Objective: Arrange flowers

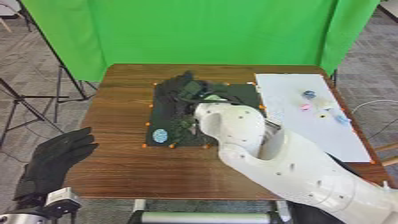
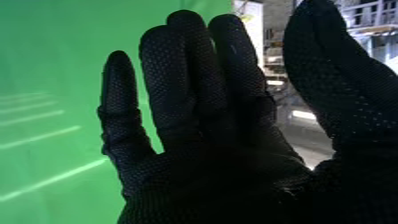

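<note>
Outstretched, the right hand is over the black mat, fingers straight, thumb apart; a blue oval lies on the mat, small flowers on the white sheet to the right. The left hand, open, is near the table's left edge.

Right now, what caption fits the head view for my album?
A robot's right hand over a dark mat, its left hand open.
</note>
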You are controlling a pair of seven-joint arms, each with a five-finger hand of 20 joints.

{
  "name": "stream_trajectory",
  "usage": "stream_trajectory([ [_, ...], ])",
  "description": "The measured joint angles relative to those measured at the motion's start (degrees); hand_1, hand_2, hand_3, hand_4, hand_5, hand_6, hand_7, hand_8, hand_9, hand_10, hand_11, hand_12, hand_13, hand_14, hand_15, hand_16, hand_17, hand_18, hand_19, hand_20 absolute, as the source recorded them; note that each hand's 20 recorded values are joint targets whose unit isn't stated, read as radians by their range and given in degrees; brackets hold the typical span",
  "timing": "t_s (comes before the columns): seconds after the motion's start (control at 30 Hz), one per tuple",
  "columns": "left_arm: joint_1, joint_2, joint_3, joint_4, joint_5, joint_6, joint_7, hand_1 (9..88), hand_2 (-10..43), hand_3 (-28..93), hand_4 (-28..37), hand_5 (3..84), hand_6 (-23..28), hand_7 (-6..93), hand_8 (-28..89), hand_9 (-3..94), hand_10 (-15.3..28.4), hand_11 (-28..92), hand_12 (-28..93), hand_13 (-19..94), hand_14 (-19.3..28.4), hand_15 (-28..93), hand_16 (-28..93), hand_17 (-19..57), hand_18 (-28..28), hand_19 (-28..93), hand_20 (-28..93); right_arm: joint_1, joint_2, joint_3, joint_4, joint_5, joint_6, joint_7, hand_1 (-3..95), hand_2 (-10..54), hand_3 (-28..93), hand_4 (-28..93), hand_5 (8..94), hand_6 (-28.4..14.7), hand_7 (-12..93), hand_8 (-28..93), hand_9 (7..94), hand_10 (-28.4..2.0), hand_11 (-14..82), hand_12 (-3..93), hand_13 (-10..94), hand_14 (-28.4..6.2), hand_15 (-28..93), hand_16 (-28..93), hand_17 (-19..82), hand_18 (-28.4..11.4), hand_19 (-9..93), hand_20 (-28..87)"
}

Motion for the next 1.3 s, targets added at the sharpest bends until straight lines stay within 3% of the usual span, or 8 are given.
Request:
stream_trajectory([
  [0.6,-1.5,-0.30,2.96,-0.14,0.19,-0.01,-0.89,28.1,4.3,79,-15.8,45.2,13.5,17.0,-9,37.8,21.9,34,9,25,28.4,64,-14,-9.2,23.1,61,12,-14.0,20.0,17.2,-0.8,-0.6,2.7,2.8,34.8,-9.5,88,-28,44.1,-4.4,45,-20,51.9,-16.2,24.6,17.2,42,-18.7,74,15,13,-24.7,72,30],
  [0.87,-2.5,-0.33,4.26,-0.07,0.22,-0.03,-1.17,28.1,4.4,79,-15.9,45.3,13.6,16.9,-10,37.8,21.9,34,9,25,28.4,64,-14,-9.2,23.1,61,12,-20.2,25.5,24.1,1.8,-1.5,3.5,6.6,33.8,-9.5,88,-28,43.9,-4.7,44,-20,51.2,-16.8,24.3,17.3,41,-18.9,74,15,13,-24.9,72,30],
  [1.3,-2.8,-0.39,4.71,-0.01,0.25,-0.08,-1.18,28.0,4.4,79,-16.0,45.2,13.5,17.2,-10,37.9,21.9,34,9,25,28.4,63,-14,-9.2,23.1,61,12,-28.9,30.0,31.4,5.6,-5.4,4.1,10.1,32.2,-9.5,87,-28,42.3,-5.9,43,-20,47.5,-17.4,24.2,17.4,39,-19.4,75,14,13,-24.6,72,30],
])
